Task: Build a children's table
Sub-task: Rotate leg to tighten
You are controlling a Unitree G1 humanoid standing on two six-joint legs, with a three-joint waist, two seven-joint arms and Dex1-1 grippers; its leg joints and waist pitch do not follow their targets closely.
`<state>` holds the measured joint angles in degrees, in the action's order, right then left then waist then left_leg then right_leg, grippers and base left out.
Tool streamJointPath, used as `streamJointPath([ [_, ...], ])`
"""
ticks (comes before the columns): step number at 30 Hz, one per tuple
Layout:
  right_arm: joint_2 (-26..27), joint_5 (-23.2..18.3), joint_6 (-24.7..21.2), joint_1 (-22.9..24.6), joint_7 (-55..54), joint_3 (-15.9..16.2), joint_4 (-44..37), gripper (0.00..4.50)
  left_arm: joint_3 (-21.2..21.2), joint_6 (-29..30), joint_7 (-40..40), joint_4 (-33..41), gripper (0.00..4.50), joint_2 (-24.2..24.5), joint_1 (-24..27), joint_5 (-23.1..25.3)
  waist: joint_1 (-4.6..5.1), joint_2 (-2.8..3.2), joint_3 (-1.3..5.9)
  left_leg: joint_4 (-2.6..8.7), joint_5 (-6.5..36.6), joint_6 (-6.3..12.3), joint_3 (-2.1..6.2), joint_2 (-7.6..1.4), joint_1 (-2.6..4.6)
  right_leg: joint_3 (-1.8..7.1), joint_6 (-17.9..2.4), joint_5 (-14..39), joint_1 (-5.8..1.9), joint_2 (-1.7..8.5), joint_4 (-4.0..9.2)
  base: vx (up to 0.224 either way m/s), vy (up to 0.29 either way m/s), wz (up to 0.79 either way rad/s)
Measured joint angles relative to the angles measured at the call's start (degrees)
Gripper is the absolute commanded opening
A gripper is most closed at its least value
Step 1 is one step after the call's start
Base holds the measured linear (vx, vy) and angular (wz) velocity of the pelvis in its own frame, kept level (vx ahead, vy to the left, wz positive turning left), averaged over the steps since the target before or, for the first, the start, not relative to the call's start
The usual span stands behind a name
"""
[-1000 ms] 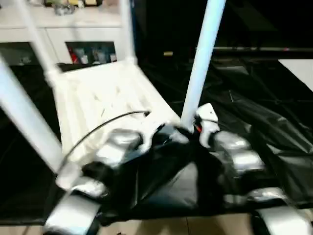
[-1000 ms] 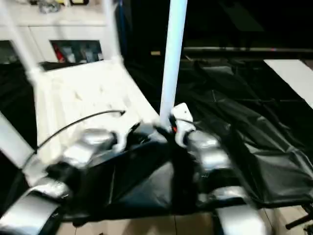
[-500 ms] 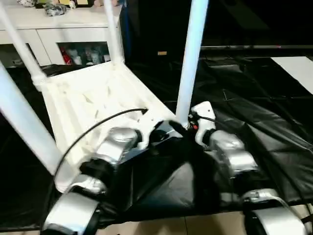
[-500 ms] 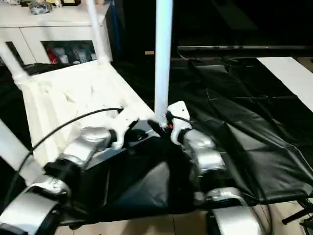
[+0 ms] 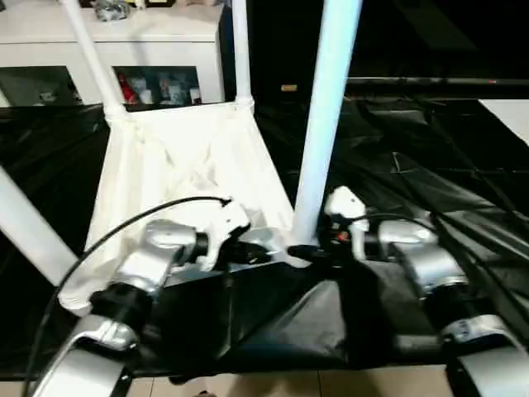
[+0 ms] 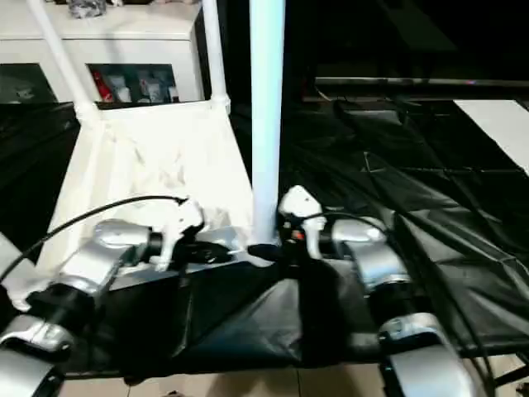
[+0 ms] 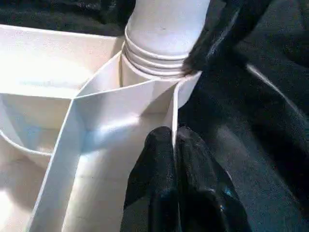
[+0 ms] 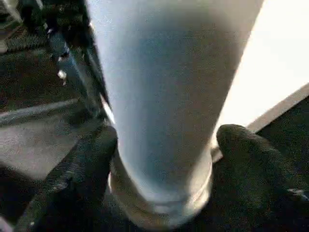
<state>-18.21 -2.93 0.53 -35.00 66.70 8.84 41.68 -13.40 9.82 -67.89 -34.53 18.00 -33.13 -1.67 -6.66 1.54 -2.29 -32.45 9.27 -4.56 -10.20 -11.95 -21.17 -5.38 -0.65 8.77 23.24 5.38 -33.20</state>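
Note:
The white tabletop [image 5: 165, 165] lies upside down on a black sheet, ribs up. Three legs stand in its sockets at the far left [image 5: 91, 58], far right [image 5: 240, 50] and near left [image 5: 29, 227]. A fourth leg [image 5: 322, 141] stands upright in the near-right socket [image 7: 154, 72]. My right gripper [image 5: 310, 251] sits at that leg's base, open, one finger [image 8: 91, 164] on each side of the tube [image 8: 159, 96]. My left gripper [image 7: 175, 154] is shut on the tabletop's thin edge wall just beside that socket.
A white cabinet [image 5: 124, 25] with glass doors stands behind the tabletop. The crumpled black sheet [image 5: 430, 165] spreads to the right, with a white panel [image 5: 512, 112] at its far right edge. A black cable [image 5: 124, 227] arcs over my left forearm. Tiled floor [image 5: 331, 385] shows in front.
The tabletop has swung, and its legs with it. My right wrist has turned around the near-right leg's base and its fingers have spread slightly. My left gripper keeps its hold.

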Motion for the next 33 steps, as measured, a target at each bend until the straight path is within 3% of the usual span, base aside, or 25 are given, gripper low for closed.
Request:
streamJointPath([
  [9, 0.0, -0.9, -0.2, 0.7, 1.3, 0.7, 0.0, 2.75, 0.0, 0.5, -0.8, 1.1, 0.0, 0.5, 0.7, -0.3, -0.05, 0.0, 0.0, -0.02, 0.0, 0.0, -0.02, 0.01, 0.0, 0.03, 0.0, 0.0, 0.0, 0.01, 0.0, 0.0, 0.0, 0.0],
  [14, 0.3, -1.3, -1.0, 1.7, 0.9, 0.0, -0.7, 2.7, 0.0, 1.0, -0.5, 1.4, 0.0, 0.3, 1.0, -0.3, -0.11, 0.0, 0.01, -0.03, 0.0, 0.0, -0.02, 0.01, 0.01, 0.03, 0.0, 0.0, -0.01, 0.01, -0.01, 0.0, 0.0, 0.0],
  [17, 2.7, -0.8, -2.1, 1.8, -6.9, -1.7, 0.4, 2.7, 0.2, 1.0, 5.7, -1.2, 0.0, -2.3, -0.9, 1.4, 0.11, -0.07, 0.01, -0.06, 0.0, 0.0, -0.02, 0.03, 0.13, 0.05, 0.0, 0.0, -0.11, 0.02, -0.03, 0.0, 0.0, 0.0],
  [22, 9.6, -0.5, -4.0, 1.0, -29.4, -8.0, 3.7, 2.69, 1.4, 3.0, 21.9, -8.5, 0.0, -10.3, -6.0, 4.1, 0.92, -0.19, 0.04, -0.05, 0.0, -0.01, 0.02, 0.09, 0.34, 0.1, 0.2, 0.1, -0.24, 0.03, -0.02, 0.0, 0.0, 0.0],
  [25, 12.7, -0.7, -4.3, 0.9, -38.4, -10.5, 4.0, 2.69, 1.7, 3.8, 27.6, -10.5, 0.0, -13.4, -7.5, 4.5, 1.22, -0.18, 0.05, -0.02, 0.0, 0.0, 0.03, 0.1, 0.34, 0.09, 0.2, 0.1, -0.26, 0.03, 0.03, 0.0, 0.0, 0.0],
  [32, 13.2, 0.2, -2.7, 1.3, -39.1, -10.5, 3.7, 2.69, 1.6, 2.4, 27.1, -10.8, 0.0, -13.4, -7.6, 5.5, 1.36, -0.14, 0.08, 0.02, 0.0, 0.0, 0.11, 0.1, 0.22, 0.02, 0.2, 0.1, -0.22, 0.03, 0.05, 0.0, 0.0, 0.0],
  [33, 13.0, 0.1, -2.6, 1.4, -38.3, -10.5, 3.6, 3.04, 1.6, 2.2, 26.4, -10.8, 0.0, -13.1, -7.6, 5.4, 1.36, -0.15, 0.07, 0.04, 0.0, 0.0, 0.12, 0.1, 0.21, 0.01, 0.2, 0.1, -0.21, 0.02, 0.05, 0.0, 0.0, 0.0],
])
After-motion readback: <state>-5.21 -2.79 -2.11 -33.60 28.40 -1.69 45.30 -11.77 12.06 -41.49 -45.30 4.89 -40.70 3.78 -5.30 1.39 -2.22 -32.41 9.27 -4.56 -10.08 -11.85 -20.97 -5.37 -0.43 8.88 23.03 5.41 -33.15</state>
